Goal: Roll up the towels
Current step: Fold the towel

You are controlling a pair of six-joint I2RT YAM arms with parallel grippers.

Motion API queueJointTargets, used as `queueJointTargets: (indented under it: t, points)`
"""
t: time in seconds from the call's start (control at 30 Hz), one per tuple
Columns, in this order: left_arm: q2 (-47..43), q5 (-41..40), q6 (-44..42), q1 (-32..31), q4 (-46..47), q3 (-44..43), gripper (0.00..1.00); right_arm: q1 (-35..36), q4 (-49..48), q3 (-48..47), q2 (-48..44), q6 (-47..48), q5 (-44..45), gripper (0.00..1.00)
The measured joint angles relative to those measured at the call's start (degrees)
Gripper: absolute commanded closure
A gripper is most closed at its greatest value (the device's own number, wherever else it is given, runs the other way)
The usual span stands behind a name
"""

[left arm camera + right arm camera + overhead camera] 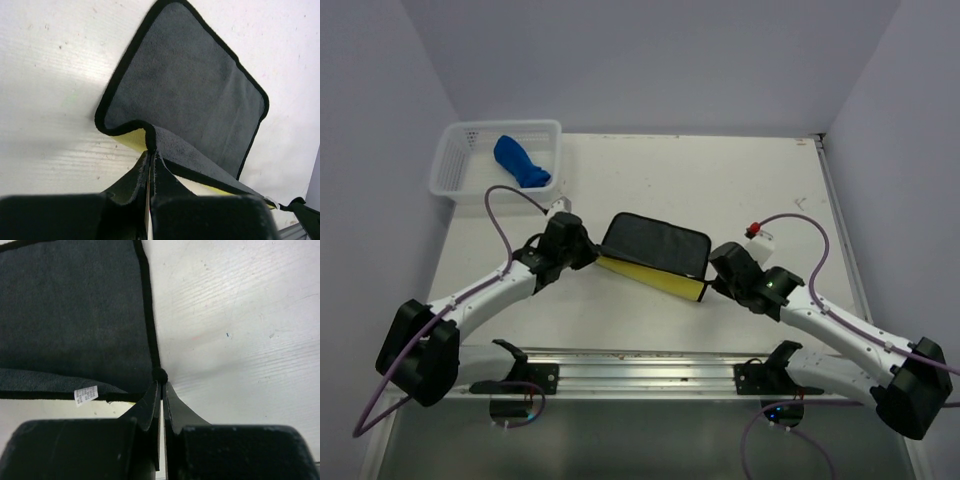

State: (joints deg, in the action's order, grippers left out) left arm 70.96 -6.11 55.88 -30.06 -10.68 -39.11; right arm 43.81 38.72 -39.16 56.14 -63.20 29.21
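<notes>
**While pinched at two corners, yellow towel [655,248] lies part-folded at mid-table**

As counted from the overhead view, the scene holds two towels, one basket and two grippers.

Item 1, yellow towel. It lies on the table [750,190] between the two grippers, set slightly aslant. Its dark grey backing faces up and black edging runs round the rim. A strip of bright yellow shows along the near edge, where the cloth is turned over on itself. A small white label [86,395] sits at that near edge on the right-hand side.

Item 2, blue towel [520,162]. It is plain royal blue and bunched into a loose lump. It rests inside the white mesh basket [445,178] at the far left corner of the table, well apart from the yellow towel.

Item 3, left gripper [592,255]. Its fingers are clenched on the yellow towel's near left corner. The left wrist view shows the grey fold rising into the pinch, with yellow beneath it.

Item 4, right gripper [712,285]. Its fingers are clenched on the towel's near right corner. The right wrist view shows the black edging nipped between the tips.
</notes>
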Motion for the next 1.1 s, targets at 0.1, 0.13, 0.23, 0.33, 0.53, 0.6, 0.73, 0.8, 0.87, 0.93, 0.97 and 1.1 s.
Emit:
queueJointTargets:
  t: [0.1, 0.13, 0.23, 0.33, 0.53, 0.6, 0.73, 0.8, 0.87, 0.93, 0.97, 1.1]
  points:
    - [1.4, -0.4, -0.7, 0.5, 0.8, -1.3, 1.00, -2.4, -1.8, -1.2, 2.7, 1.0, -0.2, 1.00]
    - [2.0, -0.4, -1.0, 0.6, 0.9, -1.8, 1.00, -3.3, -2.6, -1.6, 3.6, 1.5, -0.2, 1.00]
    - [4.3, -0.4, -1.7, 1.2, 1.8, -3.0, 1.00, -5.3, -4.2, -3.0, 6.1, 2.9, -0.4, 1.00]
    - [6.7, -0.4, -2.4, 1.5, 2.4, -4.4, 1.00, -6.2, -5.4, -4.1, 8.0, 4.1, -0.4, 1.00]
    - [11.2, -0.4, -3.7, 2.0, 3.3, -7.8, 1.00, -7.9, -7.0, -6.3, 12.9, 5.9, -0.4, 1.00]
    - [12.6, -0.3, -4.3, 2.2, 3.4, -9.4, 1.00, -8.6, -7.1, -6.8, 14.1, 6.6, -0.4, 1.00]
    - [15.0, -0.2, -4.7, 2.7, 3.7, -12.5, 0.98, -9.9, -7.3, -8.3, 16.1, 7.6, -0.4, 1.00]
    - [16.2, -0.1, -4.9, 3.0, 3.8, -13.9, 0.97, -10.8, -7.7, -8.9, 16.9, 8.2, -0.5, 1.00]
    - [17.1, -0.1, -5.2, 3.1, 3.9, -15.0, 0.97, -11.9, -8.3, -9.3, 17.8, 8.6, -0.7, 1.00]
    - [18.1, 0.0, -5.7, 3.1, 3.9, -15.9, 0.97, -12.9, -8.7, -9.9, 18.7, 9.0, -0.9, 1.00]
    - [18.8, 0.0, -5.9, 3.1, 3.9, -16.4, 0.96, -13.3, -8.9, -10.1, 19.3, 9.3, -1.3, 1.00]
    - [21.1, -0.1, -6.1, 3.1, 4.0, -17.8, 0.96, -14.8, -9.8, -11.6, 21.7, 10.5, -1.8, 1.00]
